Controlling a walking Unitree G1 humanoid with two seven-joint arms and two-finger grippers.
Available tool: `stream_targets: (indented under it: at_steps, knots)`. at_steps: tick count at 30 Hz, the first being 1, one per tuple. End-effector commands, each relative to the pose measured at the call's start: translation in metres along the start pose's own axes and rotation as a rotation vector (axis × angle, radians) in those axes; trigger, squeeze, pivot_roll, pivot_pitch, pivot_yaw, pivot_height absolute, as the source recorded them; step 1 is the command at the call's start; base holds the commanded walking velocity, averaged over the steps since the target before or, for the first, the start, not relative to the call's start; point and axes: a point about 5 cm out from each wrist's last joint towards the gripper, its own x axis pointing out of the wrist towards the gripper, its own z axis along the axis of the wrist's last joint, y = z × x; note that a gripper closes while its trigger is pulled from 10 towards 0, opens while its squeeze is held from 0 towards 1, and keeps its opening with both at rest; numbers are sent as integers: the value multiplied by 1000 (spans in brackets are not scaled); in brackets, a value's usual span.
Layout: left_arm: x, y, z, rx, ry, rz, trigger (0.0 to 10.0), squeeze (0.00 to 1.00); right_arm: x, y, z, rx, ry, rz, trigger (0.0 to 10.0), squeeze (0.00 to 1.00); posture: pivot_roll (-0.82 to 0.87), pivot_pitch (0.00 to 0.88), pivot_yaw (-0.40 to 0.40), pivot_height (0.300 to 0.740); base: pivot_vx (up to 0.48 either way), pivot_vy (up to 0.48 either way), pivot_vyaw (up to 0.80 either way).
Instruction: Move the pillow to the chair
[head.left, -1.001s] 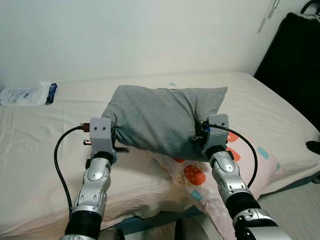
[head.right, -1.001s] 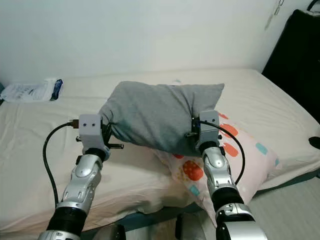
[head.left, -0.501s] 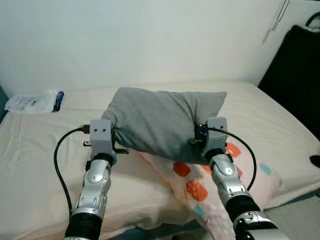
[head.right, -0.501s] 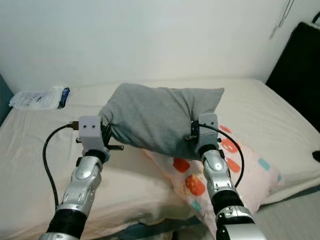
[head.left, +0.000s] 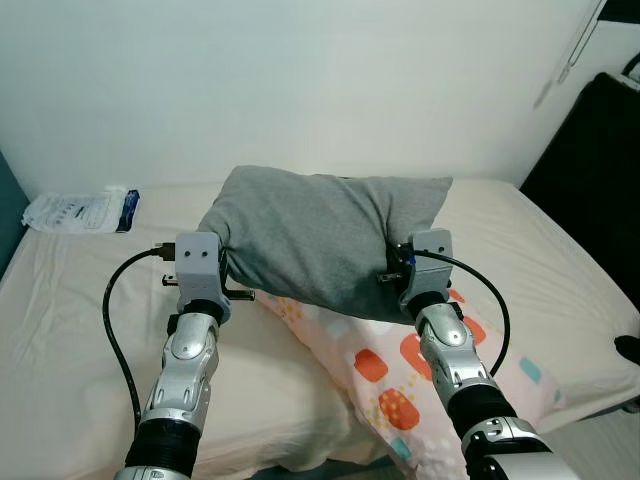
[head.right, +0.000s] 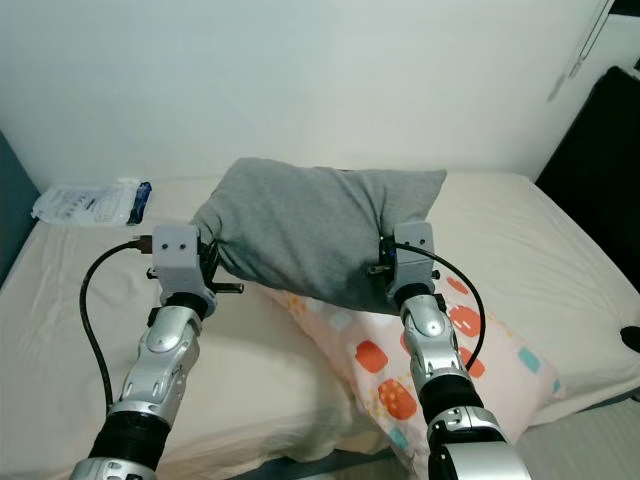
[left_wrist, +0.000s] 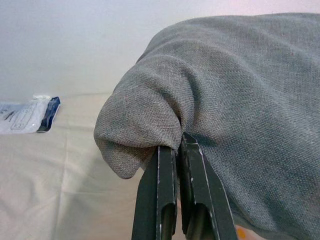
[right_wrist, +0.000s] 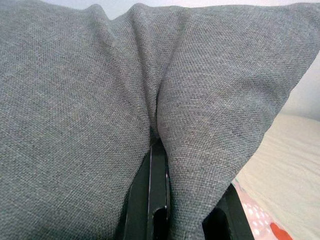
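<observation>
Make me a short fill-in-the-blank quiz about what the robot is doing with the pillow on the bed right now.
1. The pillow held up by both end effectors is ____ in colour.
2. The left end effector is ____ on a fold of the pillow.
3. Under it on the bed lies a second pillow with a ____ pattern.
4. The white packet lies near the wall, on the robot's ____ side.

Missing words: grey; shut; spotted; left

I see the pillow (head.left: 325, 240) held up over the bed (head.left: 70, 320) between my two grippers, left gripper (left_wrist: 175, 145) at its left end, right gripper (right_wrist: 159, 150) at its right, a patterned pillow (head.left: 400, 370) on the bed beneath, a packet (head.left: 80, 211) far left by the wall
</observation>
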Motion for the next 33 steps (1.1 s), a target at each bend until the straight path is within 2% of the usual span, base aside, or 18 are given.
stream_targets:
  at_steps: [1,12,15,18,23,33]
  knots:
    - [2,-4,10,10,-61,-19,10000,0,3,1,6,-25,-33,15,10000,0,0,0,-101,740,0,0,0]
    - [3,-3,11,7,-62,-15,10000,0,3,1,6,-24,-31,14,10000,0,-1,0,-100,740,0,0,0]
    - [2,-2,7,-5,-44,-1,10000,0,1,10,-3,-39,15,64,10000,0,6,0,-107,740,0,0,0]
    - [1,-3,6,2,-39,-11,10000,0,2,11,-4,-53,24,76,10000,0,9,0,-106,740,0,0,0]
    - [-1,-3,4,7,-31,-20,10000,0,1,12,-6,-14,35,64,10000,0,4,0,-99,740,0,0,0]
    - [1,-7,5,10,-29,-33,10000,0,-1,11,-8,-29,31,66,10000,0,1,0,-94,740,0,0,0]
